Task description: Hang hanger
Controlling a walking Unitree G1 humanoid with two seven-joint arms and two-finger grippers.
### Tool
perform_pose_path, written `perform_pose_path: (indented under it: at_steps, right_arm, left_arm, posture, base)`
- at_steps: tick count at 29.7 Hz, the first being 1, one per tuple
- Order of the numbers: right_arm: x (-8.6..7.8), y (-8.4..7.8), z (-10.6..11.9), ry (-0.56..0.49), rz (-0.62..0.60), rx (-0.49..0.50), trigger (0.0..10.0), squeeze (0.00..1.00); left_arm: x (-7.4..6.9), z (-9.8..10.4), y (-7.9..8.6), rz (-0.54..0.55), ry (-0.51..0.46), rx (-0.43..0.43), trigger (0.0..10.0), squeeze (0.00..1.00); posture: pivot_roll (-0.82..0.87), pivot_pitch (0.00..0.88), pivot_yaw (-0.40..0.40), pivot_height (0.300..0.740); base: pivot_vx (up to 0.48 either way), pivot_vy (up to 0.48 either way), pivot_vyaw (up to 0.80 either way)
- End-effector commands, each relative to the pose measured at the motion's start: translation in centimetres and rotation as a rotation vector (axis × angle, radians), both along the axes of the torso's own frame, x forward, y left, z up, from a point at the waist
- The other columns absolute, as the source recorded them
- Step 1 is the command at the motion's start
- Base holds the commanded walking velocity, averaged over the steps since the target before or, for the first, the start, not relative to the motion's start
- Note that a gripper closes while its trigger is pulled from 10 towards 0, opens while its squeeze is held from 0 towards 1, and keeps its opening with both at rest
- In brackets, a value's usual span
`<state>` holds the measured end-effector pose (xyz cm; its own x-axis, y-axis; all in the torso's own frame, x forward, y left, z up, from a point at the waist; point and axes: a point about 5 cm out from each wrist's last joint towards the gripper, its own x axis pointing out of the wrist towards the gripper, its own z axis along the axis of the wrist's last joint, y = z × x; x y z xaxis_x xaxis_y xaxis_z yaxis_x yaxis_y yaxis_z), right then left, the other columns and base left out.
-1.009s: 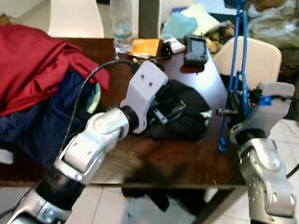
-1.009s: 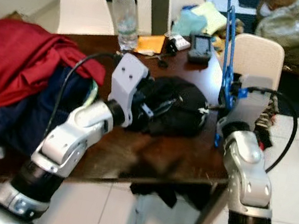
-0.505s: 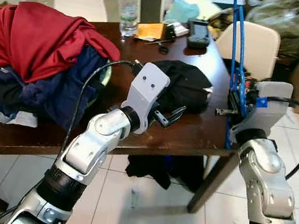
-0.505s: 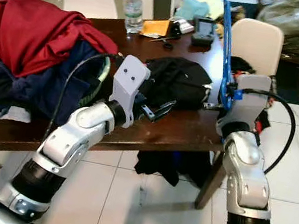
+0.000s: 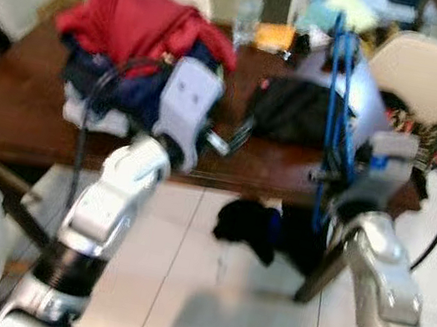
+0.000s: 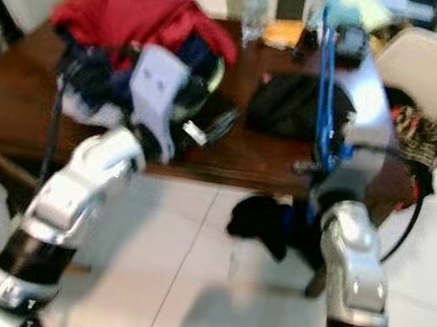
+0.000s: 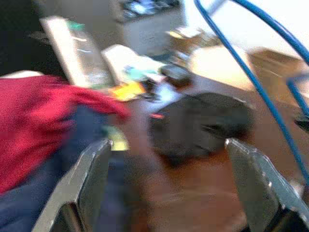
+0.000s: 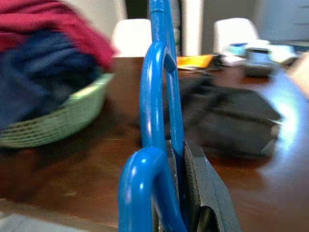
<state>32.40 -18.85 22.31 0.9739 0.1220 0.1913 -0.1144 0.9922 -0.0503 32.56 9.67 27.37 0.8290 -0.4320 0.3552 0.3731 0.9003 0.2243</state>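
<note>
The right tool (image 5: 339,164) is shut tight on the blue hanger (image 5: 339,92). The hanger stands up tall from the tool, with its hook end high above the table (image 5: 17,107). In the right wrist view the blue wire (image 8: 161,96) sits pinched between the two black fingers (image 8: 205,193).

The left tool (image 5: 236,133) is wide open and holds nothing. It hovers at the table's near edge, well to the left of the right tool. Its two fingers (image 7: 89,179) point at the black cloth (image 7: 203,123) on the table.

The pictures are blurry, so the robot looks to be walking with the hanger. No rail or hook to hang it on can be seen. To do this step well, I think the right tool should keep its tight hold and keep the hanger upright, so it does not bump the white chair (image 5: 417,67) just behind it.

A green woven basket (image 8: 58,121) sits on the table beyond the left tool. It is piled high with red and dark blue clothes (image 5: 146,24). A clear bottle (image 7: 75,50) stands past the basket.
</note>
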Motion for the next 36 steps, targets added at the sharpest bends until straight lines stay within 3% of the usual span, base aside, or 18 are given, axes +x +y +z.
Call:
perform_pose_path:
  at_steps: [1,2,7,9,12,21,23,30,31,33,34,36]
  right_arm:
    - [-0.1,0.4,0.1,-0.016,0.016,0.005,10.0,0.00]
    - [-0.1,0.4,0.1,-0.019,0.017,0.008,10.0,0.00]
    - [-0.1,0.5,0.1,-0.021,0.019,0.011,10.0,0.00]
    - [-0.1,0.6,-0.1,-0.017,0.020,0.014,10.0,0.00]
    - [-0.1,0.6,-0.2,-0.015,0.017,0.015,10.0,0.00]
    - [0.0,0.3,-0.6,-0.009,-0.031,0.023,10.0,0.00]
    - [0.1,-0.5,-0.8,-0.017,-0.089,0.053,10.0,0.00]
    - [0.0,-1.1,-1.4,0.002,-0.131,0.059,10.0,0.00]
    - [-0.4,-1.8,-2.1,0.016,-0.167,0.068,10.0,0.00]
    - [-0.4,-1.8,-2.1,0.016,-0.167,0.068,10.0,0.00]
    - [-1.0,-2.5,-2.7,0.019,-0.196,0.084,10.0,0.00]
    - [-1.0,-2.5,-2.7,0.019,-0.196,0.084,10.0,0.00]
  left_arm:
    - [0.2,0.9,1.9,0.091,-0.050,-0.002,10.0,0.00]
    - [0.5,1.3,3.0,0.147,-0.067,-0.014,10.0,0.00]
    - [1.0,1.7,4.7,0.219,-0.078,-0.041,10.0,0.00]
    - [1.7,1.5,6.4,0.275,-0.065,-0.078,10.0,0.00]
    - [2.0,1.4,6.8,0.283,-0.056,-0.095,10.0,0.00]
    - [2.7,1.0,6.6,0.190,-0.019,-0.154,10.0,0.00]
    - [3.3,0.9,5.9,0.049,0.018,-0.244,10.0,0.00]
    - [3.4,0.5,5.6,-0.015,0.029,-0.281,10.0,0.00]
    - [3.4,-1.4,5.8,-0.031,0.069,-0.296,10.0,0.00]
    - [3.4,-1.4,5.8,-0.031,0.069,-0.296,10.0,0.00]
    - [3.1,-3.3,6.2,-0.015,0.105,-0.301,10.0,0.00]
    - [3.1,-3.3,6.2,-0.015,0.105,-0.301,10.0,0.00]
  posture:
    - [0.08,0.180,0.081,0.740]
    - [0.08,0.180,0.081,0.740]
    - [0.08,0.180,0.081,0.740]
    - [0.08,0.179,0.078,0.740]
    - [0.08,0.179,0.078,0.740]
    - [0.08,0.170,0.081,0.740]
    - [0.07,0.163,0.080,0.740]
    - [0.07,0.157,0.083,0.740]
    - [0.06,0.153,0.089,0.740]
    - [0.06,0.153,0.089,0.740]
    - [0.06,0.155,0.084,0.740]
    - [0.06,0.155,0.084,0.740]
  base:
    - [0.000,0.000,0.80]
    - [0.000,0.000,0.80]
    - [0.000,0.000,0.80]
    - [0.000,0.000,0.80]
    - [0.000,0.000,0.80]
    - [0.000,0.000,0.25]
    - [0.000,0.000,0.00]
    - [0.000,0.000,0.00]
    - [0.000,0.000,-0.80]
    - [0.000,0.000,-0.80]
    - [0.000,0.000,-0.80]
    - [0.000,0.000,-0.80]
